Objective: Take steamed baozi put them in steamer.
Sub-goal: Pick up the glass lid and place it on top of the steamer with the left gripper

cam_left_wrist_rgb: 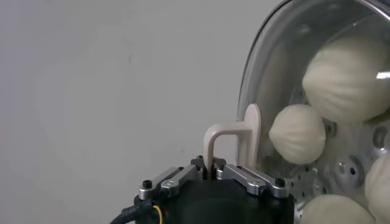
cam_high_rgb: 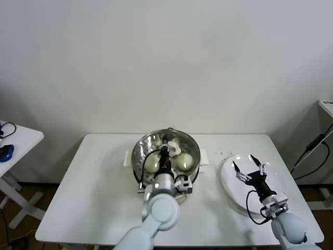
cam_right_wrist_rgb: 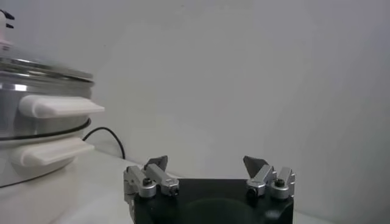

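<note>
Nearest the viewer, at the near edge of the white table (cam_high_rgb: 99,172), the left arm reaches forward so that the left gripper (cam_high_rgb: 165,152) hangs over the steamer (cam_high_rgb: 139,148) at mid-table. Its fingers are pressed together around the beige loop handle (cam_left_wrist_rgb: 230,141) of a round glass lid (cam_left_wrist_rgb: 268,67), which lies flat on top of the steamer. Through the glass, the wrist view shows steamed baozi (cam_left_wrist_rgb: 297,133) lying on the perforated steel floor; four cream buns are at least partly visible there. From the head view, two buns sit at the near side of the basket, one to each side of the gripper, and a third pale one lies farther back beside the fingers.

Right gripper (cam_high_rgb: 251,165) hovers over the flat white plate (cam_high_rgb: 229,179) at the right side of the table, well apart from the steamer. Its fingers (cam_right_wrist_rgb: 157,164) are spread wide and pinch nothing. In the right wrist view the steamer's white side handles (cam_right_wrist_rgb: 60,107) appear stacked one above the other, and a black cable (cam_right_wrist_rgb: 109,137) trails along the table beside them.
</note>
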`<action>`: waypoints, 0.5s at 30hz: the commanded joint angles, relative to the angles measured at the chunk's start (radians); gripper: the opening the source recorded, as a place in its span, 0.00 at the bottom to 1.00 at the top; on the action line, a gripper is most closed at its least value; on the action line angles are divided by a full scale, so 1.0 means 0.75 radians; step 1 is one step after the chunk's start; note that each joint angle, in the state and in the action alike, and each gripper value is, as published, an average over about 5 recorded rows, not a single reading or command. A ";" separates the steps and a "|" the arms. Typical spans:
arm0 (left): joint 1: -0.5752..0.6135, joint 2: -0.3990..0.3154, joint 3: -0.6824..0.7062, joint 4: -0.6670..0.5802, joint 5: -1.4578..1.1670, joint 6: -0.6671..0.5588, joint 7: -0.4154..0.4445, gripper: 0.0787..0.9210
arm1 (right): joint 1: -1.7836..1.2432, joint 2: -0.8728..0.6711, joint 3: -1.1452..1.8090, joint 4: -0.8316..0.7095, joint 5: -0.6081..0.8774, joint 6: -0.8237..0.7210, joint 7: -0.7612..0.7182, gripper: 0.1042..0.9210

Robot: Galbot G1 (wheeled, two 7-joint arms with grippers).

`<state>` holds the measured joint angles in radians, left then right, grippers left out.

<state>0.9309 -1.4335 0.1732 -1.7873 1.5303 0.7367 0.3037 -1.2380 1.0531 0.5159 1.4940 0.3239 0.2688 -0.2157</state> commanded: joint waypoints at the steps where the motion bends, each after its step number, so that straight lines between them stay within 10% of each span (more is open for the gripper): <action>1: -0.004 -0.008 0.003 0.014 0.020 0.021 0.011 0.09 | 0.000 0.001 0.007 0.000 0.002 0.000 -0.003 0.88; 15: -0.007 -0.008 -0.006 0.043 0.033 0.010 0.013 0.09 | -0.013 0.008 0.027 0.006 0.000 0.001 -0.014 0.88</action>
<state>0.9277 -1.4410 0.1705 -1.7612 1.5508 0.7360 0.3113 -1.2463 1.0588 0.5312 1.4946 0.3233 0.2698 -0.2250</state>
